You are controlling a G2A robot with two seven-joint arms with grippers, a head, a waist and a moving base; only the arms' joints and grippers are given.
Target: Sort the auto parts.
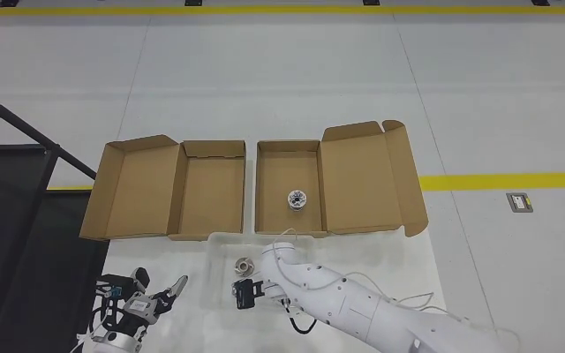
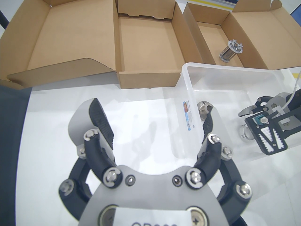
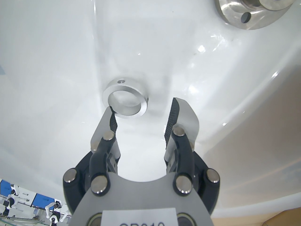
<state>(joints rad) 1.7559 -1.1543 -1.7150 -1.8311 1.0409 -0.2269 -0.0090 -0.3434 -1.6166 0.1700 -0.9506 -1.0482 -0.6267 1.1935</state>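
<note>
A small silver ring (image 3: 125,101) lies on the floor of the clear plastic bin (image 2: 188,71). My right gripper (image 3: 142,106) hangs open just over the ring, one fingertip (image 3: 112,116) at its rim and the other well to the side. A flanged metal hub (image 3: 254,1) rests farther off in the same bin, seen too in the top view (image 1: 244,263). A ribbed metal cylinder (image 2: 230,51) stands in the right cardboard box (image 1: 287,159). My left gripper (image 2: 151,111) is open and holds nothing, well above the table beside the bin.
The left cardboard box (image 1: 212,190) sits beside the right one, both with lids folded out. Black netting (image 1: 35,229) and a dark rail border the table on the left. The right arm (image 1: 353,309) stretches across the bin.
</note>
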